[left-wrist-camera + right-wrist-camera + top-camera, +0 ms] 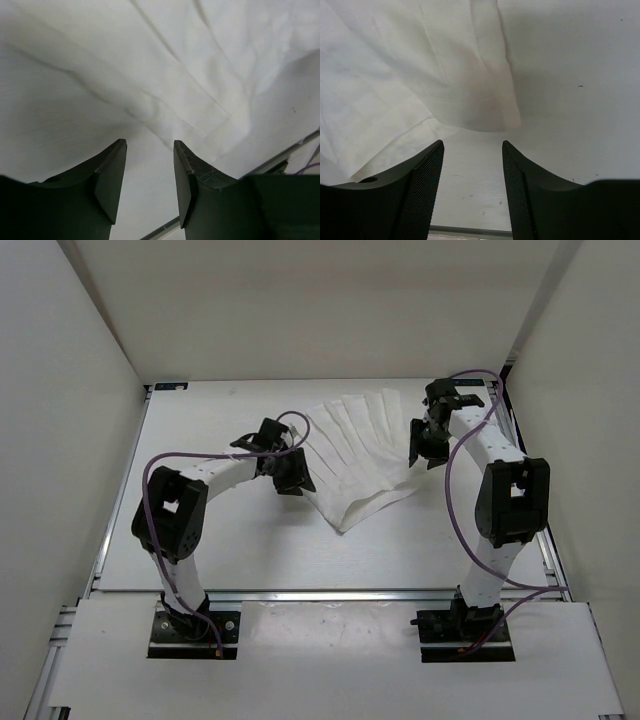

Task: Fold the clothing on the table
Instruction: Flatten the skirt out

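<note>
The clothing [355,455], a white pleated fan-shaped garment, lies flat on the table [220,540] between my two arms. My left gripper [296,480] is at its left edge, open. In the left wrist view the creased clothing [165,75] fills the space ahead of the left gripper [150,150], and nothing sits between the fingers. My right gripper [420,452] is at the garment's right edge, also open. In the right wrist view a rounded fold of the clothing [470,100] lies just beyond the right gripper [472,147], with bare table [570,75] to its right.
White walls enclose the table on three sides. Silver rails [330,592] edge the table at the near side. Purple cables [455,500] loop along both arms. A rail [280,157] shows at the lower right of the left wrist view.
</note>
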Available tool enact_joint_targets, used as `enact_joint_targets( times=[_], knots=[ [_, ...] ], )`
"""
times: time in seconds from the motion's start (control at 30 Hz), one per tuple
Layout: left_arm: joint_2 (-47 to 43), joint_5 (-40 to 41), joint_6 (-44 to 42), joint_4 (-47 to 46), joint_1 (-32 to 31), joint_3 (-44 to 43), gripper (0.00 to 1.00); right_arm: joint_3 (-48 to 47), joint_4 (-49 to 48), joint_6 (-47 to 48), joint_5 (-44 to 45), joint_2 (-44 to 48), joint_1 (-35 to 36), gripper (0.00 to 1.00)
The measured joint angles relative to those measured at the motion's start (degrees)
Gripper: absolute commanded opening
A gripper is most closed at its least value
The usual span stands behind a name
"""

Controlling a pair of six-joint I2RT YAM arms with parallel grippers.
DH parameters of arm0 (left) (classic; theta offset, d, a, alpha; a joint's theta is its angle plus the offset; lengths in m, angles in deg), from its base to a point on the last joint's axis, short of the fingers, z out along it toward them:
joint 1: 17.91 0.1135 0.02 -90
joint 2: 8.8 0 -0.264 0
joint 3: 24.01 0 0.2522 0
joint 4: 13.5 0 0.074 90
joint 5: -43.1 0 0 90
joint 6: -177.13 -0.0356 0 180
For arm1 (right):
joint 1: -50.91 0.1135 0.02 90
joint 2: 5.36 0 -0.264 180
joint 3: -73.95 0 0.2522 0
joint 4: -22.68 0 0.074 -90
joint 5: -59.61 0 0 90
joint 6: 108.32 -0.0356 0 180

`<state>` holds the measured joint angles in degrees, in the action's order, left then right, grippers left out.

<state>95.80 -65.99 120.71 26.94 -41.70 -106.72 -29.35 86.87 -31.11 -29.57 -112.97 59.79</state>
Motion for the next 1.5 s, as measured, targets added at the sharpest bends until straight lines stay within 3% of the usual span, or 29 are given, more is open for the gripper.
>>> enact_joint_targets(
  times=[0.17, 0.63, 0.7, 0.73, 0.77, 0.8, 1.0, 1.27, 1.5],
  knots=[
    [0.00, 0.15, 5.14, -4.31, -6.21, 1.36, 0.53, -0.11, 0.31, 0.74, 0.42, 0.04, 0.68, 0.56],
    [3.89, 2.97, 10.38, -8.48, -9.97, 3.56, 0.52, -0.42, 1.88, 1.75, 3.34, 6.34, -0.94, 0.56],
    [4.37, 3.08, 10.78, -9.55, -10.64, 3.48, 0.42, 0.39, 1.86, 1.75, 3.41, 7.67, -1.20, 0.56],
    [4.83, 3.06, 10.88, -10.12, -10.95, 3.32, 0.27, 0.81, 1.99, 1.75, 3.54, 8.20, -1.27, 0.56],
    [5.42, 3.17, 10.82, -10.69, -11.13, 3.10, 0.07, 1.29, 1.86, 1.75, 3.54, 8.57, -1.31, 0.56],
    [6.05, 3.21, 10.99, -11.26, -11.21, 2.95, 0.00, 1.81, 1.95, 1.75, 3.52, 8.81, -1.29, 0.56],
    [6.01, 2.19, 8.52, -12.50, -8.55, 3.58, 0.00, 6.88, 1.68, 1.55, 2.16, 10.40, -0.55, 0.56],
    [1.75, 8.72, 2.91, -8.85, 3.23, 6.10, 0.00, 10.69, -0.35, 0.81, -1.90, 12.20, 5.66, 0.56],
    [-0.70, 10.05, 1.95, -9.42, -0.35, 9.22, 0.00, 3.52, -4.15, -0.11, -5.07, 2.05, 8.15, 0.53]
  ],
)
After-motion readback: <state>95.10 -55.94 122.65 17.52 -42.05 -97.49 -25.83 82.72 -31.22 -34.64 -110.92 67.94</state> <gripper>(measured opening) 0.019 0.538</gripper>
